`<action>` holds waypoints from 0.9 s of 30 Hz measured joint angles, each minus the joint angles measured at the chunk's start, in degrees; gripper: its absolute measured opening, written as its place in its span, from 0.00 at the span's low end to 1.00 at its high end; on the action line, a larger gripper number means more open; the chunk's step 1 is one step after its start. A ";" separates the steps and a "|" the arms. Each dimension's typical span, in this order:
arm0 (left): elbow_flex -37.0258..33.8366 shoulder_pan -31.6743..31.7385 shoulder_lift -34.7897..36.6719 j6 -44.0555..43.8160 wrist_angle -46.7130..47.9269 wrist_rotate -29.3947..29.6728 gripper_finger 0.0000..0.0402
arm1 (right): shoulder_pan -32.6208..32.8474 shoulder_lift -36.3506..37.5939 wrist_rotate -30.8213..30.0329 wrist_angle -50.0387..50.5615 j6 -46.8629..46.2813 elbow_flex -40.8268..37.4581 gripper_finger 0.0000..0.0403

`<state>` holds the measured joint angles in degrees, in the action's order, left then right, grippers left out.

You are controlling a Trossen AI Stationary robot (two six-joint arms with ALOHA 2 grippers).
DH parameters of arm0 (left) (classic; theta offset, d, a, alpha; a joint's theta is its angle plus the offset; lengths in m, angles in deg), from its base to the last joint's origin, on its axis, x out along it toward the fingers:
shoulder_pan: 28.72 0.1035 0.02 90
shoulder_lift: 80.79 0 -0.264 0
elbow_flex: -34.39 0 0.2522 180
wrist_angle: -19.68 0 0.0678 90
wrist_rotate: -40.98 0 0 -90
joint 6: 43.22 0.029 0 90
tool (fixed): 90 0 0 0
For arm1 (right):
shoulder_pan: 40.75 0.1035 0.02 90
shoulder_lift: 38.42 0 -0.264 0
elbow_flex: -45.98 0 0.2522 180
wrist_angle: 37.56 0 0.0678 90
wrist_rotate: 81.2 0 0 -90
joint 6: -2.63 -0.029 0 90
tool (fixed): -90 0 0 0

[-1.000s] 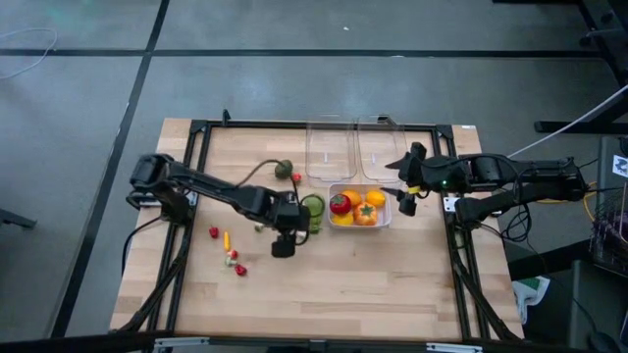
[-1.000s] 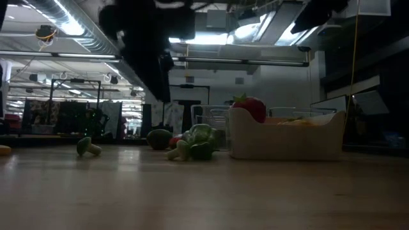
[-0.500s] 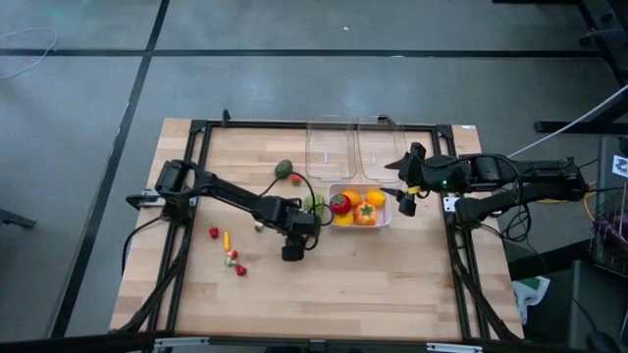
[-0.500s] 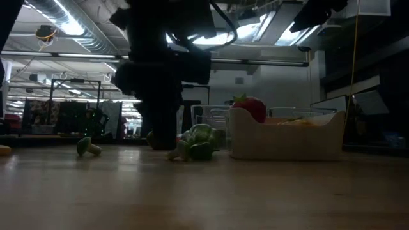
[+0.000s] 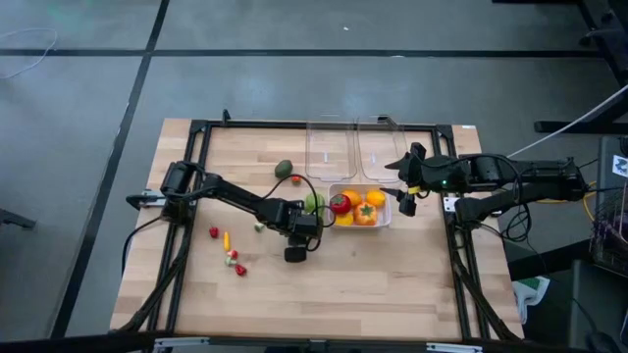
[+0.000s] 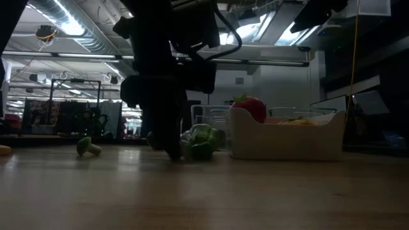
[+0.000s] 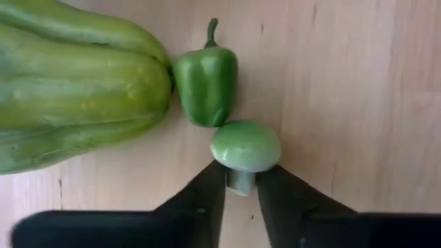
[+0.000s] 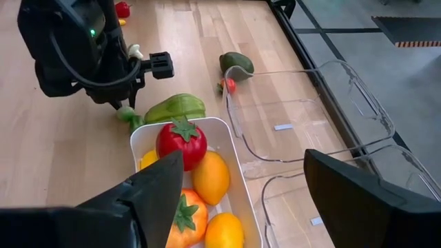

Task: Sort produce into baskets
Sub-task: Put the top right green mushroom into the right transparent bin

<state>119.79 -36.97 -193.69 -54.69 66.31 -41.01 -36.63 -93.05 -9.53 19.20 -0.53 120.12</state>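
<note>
**Left gripper closing in on the green mushroom beside the white tub**

I am looking at the left gripper (image 5: 295, 254) sitting low over the table (image 5: 373, 284) near its centre, just at seven o'clock from the whitish tub (image 5: 385, 222). Through the left wrist camera I am seeing its two dark fingers (image 7: 200, 200) slightly spread, one on each side of the stem of a small green mushroom (image 7: 245, 147); I cannot tell whether they are touching the stem. A small green pepper (image 7: 205, 77) is lying right against the mushroom's cap, and the long green ribbed vegetable (image 7: 76, 86) is lying against the pepper's other side.

In the overhead picture the ribbed vegetable (image 5: 313, 203) is resting just at nine o'clock from the whitish tub. That tub is holding a red tomato (image 8: 181, 142), a lemon (image 8: 210, 176) and further orange and yellow pieces. The two clear tubs (image 5: 331, 150) are standing side by side at twelve o'clock from it, touching or nearly touching it. An avocado (image 5: 284, 169) is lying at nine o'clock from the clear tubs, with a tiny red piece (image 5: 296, 178) just beside it. A scatter of tiny red and yellow bits (image 5: 229, 251) is lying well out at nine o'clock from the left gripper.

I am holding the right gripper (image 5: 405, 192) above the table at three o'clock from the whitish tub, its fingers (image 8: 148, 196) spread wide and holding nothing.
</note>
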 joint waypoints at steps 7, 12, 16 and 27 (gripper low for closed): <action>0.00 0.04 0.00 -0.03 -0.61 0.19 0.04 | 0.00 0.00 0.02 -0.02 0.02 0.00 0.74; 0.12 0.04 0.11 -0.03 -0.23 0.20 0.06 | 0.00 0.00 0.00 -0.02 0.02 0.00 0.74; 1.80 0.04 0.13 -0.03 2.05 -0.05 0.06 | 0.00 0.00 0.02 -0.04 0.02 0.00 0.74; 11.93 0.04 0.21 3.73 8.91 -0.37 0.05 | 0.00 -2.48 1.34 -0.27 0.00 -0.02 0.74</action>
<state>131.72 -36.93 -193.48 -50.97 75.21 -41.38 -36.63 -95.53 -8.19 18.93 -0.53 120.10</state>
